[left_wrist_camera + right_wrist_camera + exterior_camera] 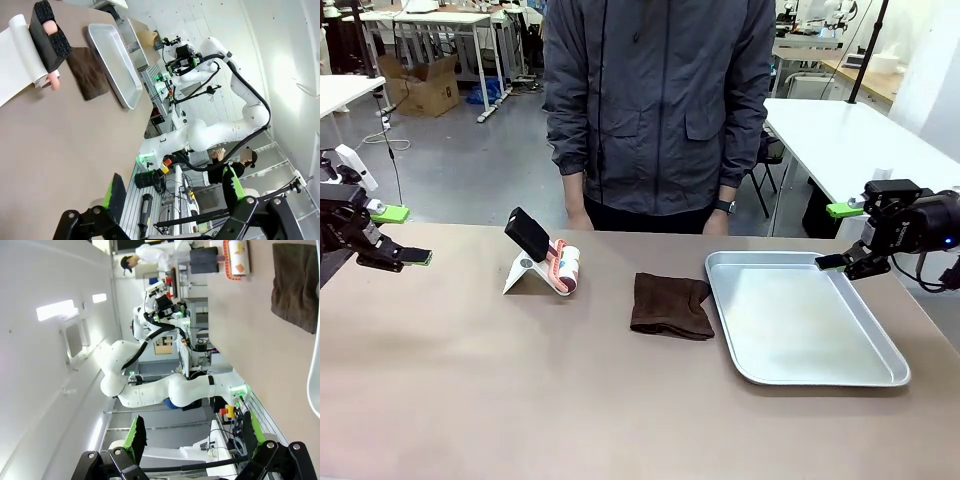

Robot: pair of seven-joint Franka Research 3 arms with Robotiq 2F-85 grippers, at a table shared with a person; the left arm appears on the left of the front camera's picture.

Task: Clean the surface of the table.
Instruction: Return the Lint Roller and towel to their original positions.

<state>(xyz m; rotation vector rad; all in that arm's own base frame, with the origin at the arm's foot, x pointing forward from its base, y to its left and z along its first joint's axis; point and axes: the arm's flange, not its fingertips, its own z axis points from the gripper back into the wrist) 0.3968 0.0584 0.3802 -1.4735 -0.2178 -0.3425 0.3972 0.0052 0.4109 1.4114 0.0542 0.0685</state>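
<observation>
Tabletop: a wide brownish-taupe surface is seen spanning the front view; in the left wrist view it is rolled sideways.
Left tool: held at the left edge of the tabletop, above its surface, fingers spread wide, nothing between them. In its own wrist view the green pads are seen far apart.
Right tool: held at the right side, above the far right corner of the tray, fingers spread wide and empty. In its own wrist view the pads are likewise seen well apart.
Tray: a shiny metal tray is laid flat on the right part of the tabletop.
Cloth: a dark brown folded cloth is laid just left of the tray, near it.
Lint roller: a roller with a black handle is propped on a white stand, left of the cloth.
Person: a figure in a dark grey jacket is stood at the far side.
</observation>
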